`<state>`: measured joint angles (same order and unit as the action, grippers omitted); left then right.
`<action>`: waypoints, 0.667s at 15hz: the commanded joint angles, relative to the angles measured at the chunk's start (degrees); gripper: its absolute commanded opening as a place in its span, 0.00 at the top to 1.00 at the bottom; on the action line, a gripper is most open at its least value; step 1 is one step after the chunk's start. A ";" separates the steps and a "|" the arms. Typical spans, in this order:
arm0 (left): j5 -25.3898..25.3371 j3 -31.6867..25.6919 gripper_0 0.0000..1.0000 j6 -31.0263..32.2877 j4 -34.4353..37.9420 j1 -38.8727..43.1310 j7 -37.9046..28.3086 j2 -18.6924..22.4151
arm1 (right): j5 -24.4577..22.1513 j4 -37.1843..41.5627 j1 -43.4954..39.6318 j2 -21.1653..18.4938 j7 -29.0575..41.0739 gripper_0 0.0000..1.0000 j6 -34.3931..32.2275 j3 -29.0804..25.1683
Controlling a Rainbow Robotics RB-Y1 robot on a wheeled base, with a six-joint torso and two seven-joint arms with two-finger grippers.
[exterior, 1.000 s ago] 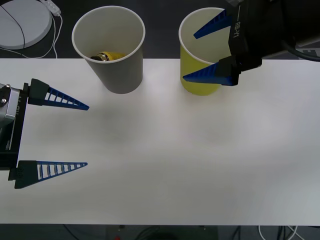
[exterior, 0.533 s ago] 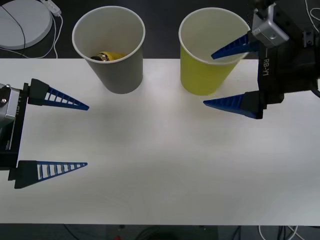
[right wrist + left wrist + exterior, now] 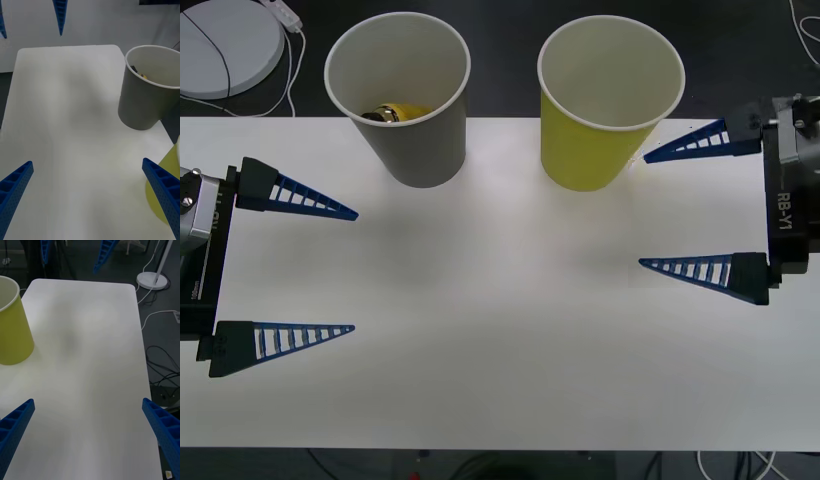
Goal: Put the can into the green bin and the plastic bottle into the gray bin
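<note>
The plastic bottle (image 3: 395, 112) lies inside the gray bin (image 3: 420, 150), yellow showing at the bottom. Beside the gray bin stands the green bin (image 3: 585, 150); whether the can is in it cannot be told. The right gripper (image 3: 685, 208) hangs just beside the green bin, jaws apart and empty; the left gripper (image 3: 320, 270) waits across the surface (image 3: 500, 330), jaws apart. Both drops look finished; next is likely parking the arms.
</note>
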<state>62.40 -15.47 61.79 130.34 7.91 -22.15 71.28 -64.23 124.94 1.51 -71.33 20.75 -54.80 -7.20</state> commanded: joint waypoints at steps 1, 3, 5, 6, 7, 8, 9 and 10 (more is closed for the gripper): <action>0.00 0.00 0.00 0.00 0.00 0.00 0.00 0.00 | 4.29 -0.92 -5.02 0.05 -8.09 0.00 -1.54 -2.90; 0.00 0.00 0.00 0.00 0.00 0.00 0.00 0.00 | 7.45 -1.98 -7.84 0.23 -12.66 0.00 -4.00 -5.01; 0.00 0.00 0.00 0.00 0.00 0.00 0.00 0.00 | 10.44 -2.50 -11.00 0.23 -14.95 0.00 -6.98 -7.39; 0.00 0.00 0.00 0.00 0.00 0.00 0.00 0.00 | 11.58 -2.50 -12.32 0.23 -14.95 0.00 -7.95 -8.35; 0.00 0.00 0.00 0.00 0.00 0.00 0.00 0.00 | 12.99 -2.50 -13.81 0.23 -14.95 0.00 -8.83 -9.32; 0.00 0.00 0.00 0.00 0.00 0.00 0.00 0.00 | 13.52 -1.98 -15.39 0.23 -14.86 0.00 -9.27 -10.37; 0.00 0.00 0.00 0.00 0.00 0.00 0.00 0.00 | 13.87 -1.45 -16.89 0.23 -14.77 0.00 -9.36 -11.34; 0.00 0.00 0.00 0.00 0.00 0.00 0.00 0.00 | 14.13 -0.83 -18.29 0.23 -14.60 0.00 -9.36 -12.22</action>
<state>62.40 -15.47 61.79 130.34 7.91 -22.15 71.28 -50.30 123.66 -15.80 -71.11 6.01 -64.13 -18.80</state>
